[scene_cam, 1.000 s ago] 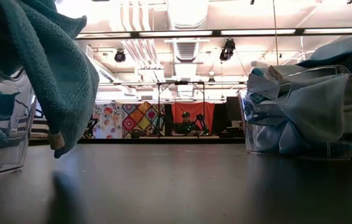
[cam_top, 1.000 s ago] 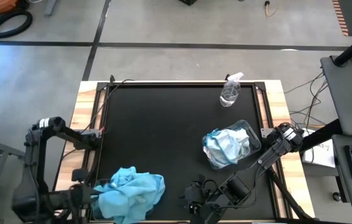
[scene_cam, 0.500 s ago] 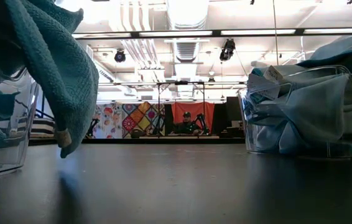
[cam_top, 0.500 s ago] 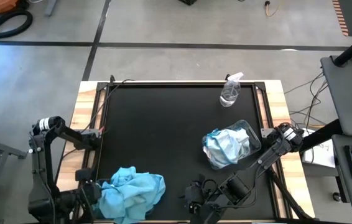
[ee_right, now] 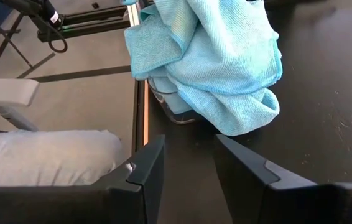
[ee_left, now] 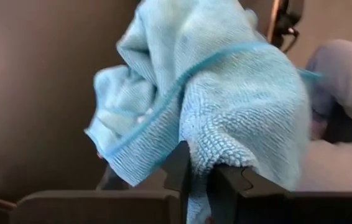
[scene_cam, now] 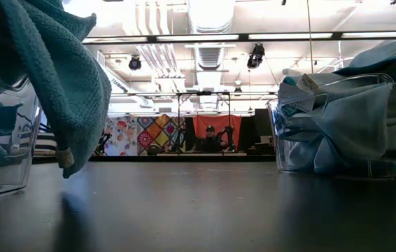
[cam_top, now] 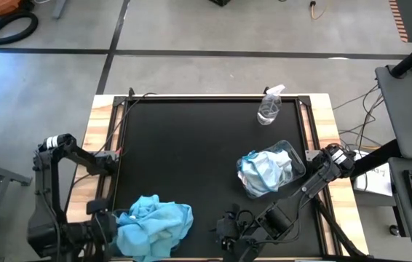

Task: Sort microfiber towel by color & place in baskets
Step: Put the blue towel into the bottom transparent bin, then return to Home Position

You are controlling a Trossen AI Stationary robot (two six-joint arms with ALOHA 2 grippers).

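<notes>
Bright blue microfiber towels (cam_top: 151,224) are heaped in and over a clear basket (ee_right: 175,107) at the table's near left corner. One corner (scene_cam: 64,155) hangs down outside the basket wall (scene_cam: 5,157). My left gripper (cam_top: 111,225) is at the heap's left side, shut on a blue towel (ee_left: 213,93). Pale whitish-blue towels (cam_top: 264,171) fill the second clear basket (scene_cam: 282,140) on the right. My right gripper (cam_top: 224,225) waits open near the table's near edge, pointing at the blue heap (ee_right: 219,56). My left gripper pinches a bunched fold of a bright blue towel (ee_left: 208,152) between its two fingers, coming roughly level from the table's left side. The cloth bulges beyond the fingertips in several layers and stays on the heap over the basket.
A clear spray bottle (cam_top: 269,108) lies near the table's far right corner. The black table top (cam_top: 184,153) is bare between the two baskets. Cables and the right arm's links (cam_top: 315,178) lie along the right edge. A person (scene_cam: 209,138) sits far back in the room.
The left arm has shifted slightly at the heap. The blue corner hanging outside the left basket has swung a little toward the right and back. The heap itself and the right arm stay where they were.
</notes>
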